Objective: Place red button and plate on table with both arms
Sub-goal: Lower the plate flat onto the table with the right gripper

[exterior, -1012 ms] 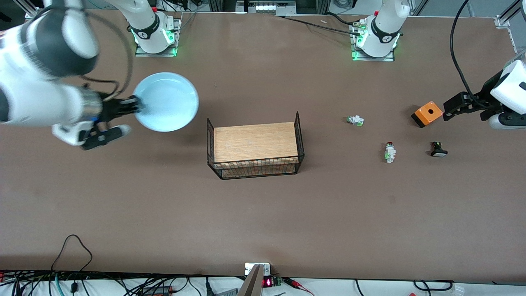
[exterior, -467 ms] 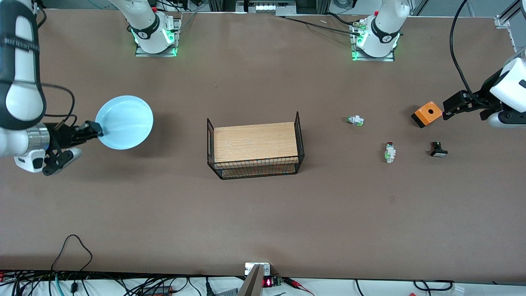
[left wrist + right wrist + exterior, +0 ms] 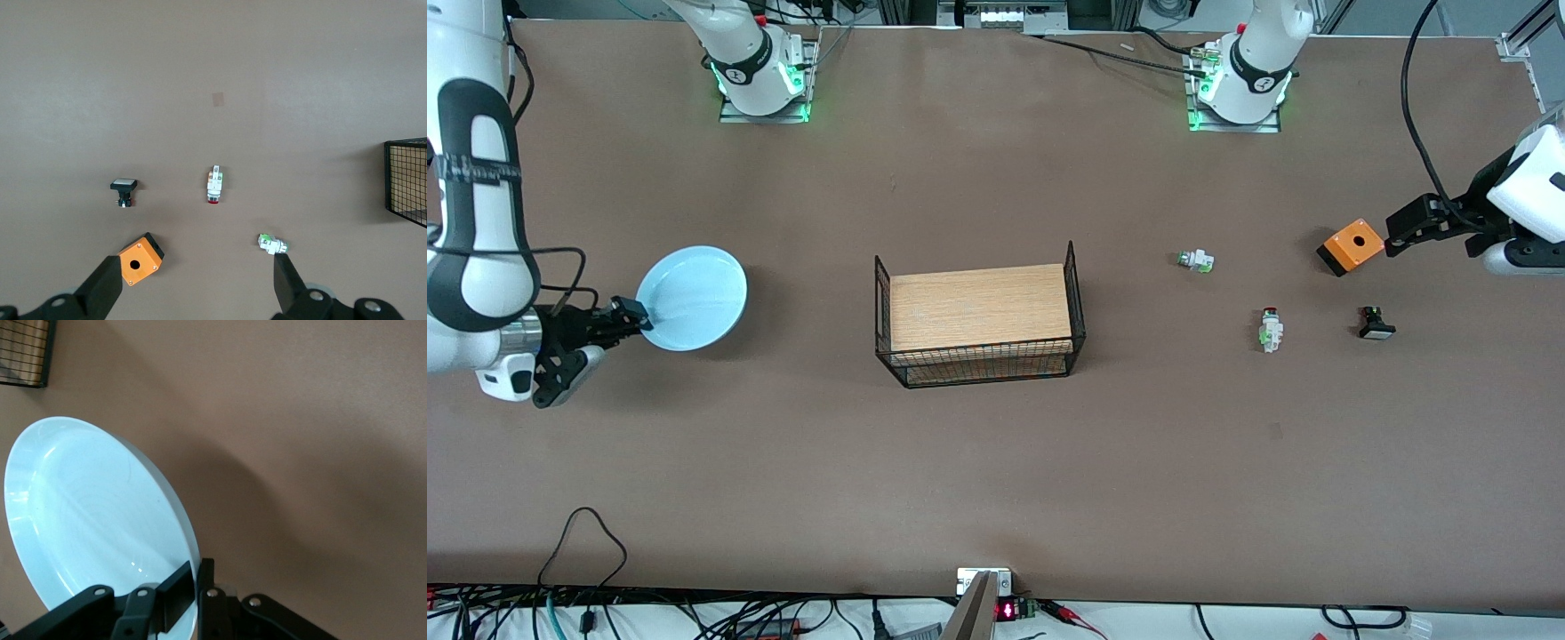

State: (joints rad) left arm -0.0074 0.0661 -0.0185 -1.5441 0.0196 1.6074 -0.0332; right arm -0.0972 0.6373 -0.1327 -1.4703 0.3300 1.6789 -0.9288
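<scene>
Right gripper (image 3: 630,313) fingers pinched tight on the rim of the plate (image 3: 692,298), one finger inside the rim, one outside, as the right wrist view shows (image 3: 179,590). Plate light blue, held tilted over the surface (image 3: 996,462) at the right arm's end, its shadow spread on the brown top below it; cannot tell if the lower edge touches down.

Left gripper (image 3: 1403,233) fingers spread wide, holding nothing, hanging over the surface at the left arm's end, just beside the orange box (image 3: 1352,246). Left wrist view shows both fingers (image 3: 105,288) apart with the orange box (image 3: 141,258) near one of them.

Red button (image 3: 1269,329) lies on the surface, red cap pointing away from the front camera, well apart from both grippers. In the left wrist view it sits mid-frame (image 3: 213,185). White-green part (image 3: 1195,260) is farther from the front camera than the red button; black part with white cap (image 3: 1375,324) is beside the button toward the left arm's end.

Wire rack with wood top (image 3: 980,313) stands mid-surface between the plate and the button parts. Wide bare brown surface nearer the front camera, cables along that edge.
</scene>
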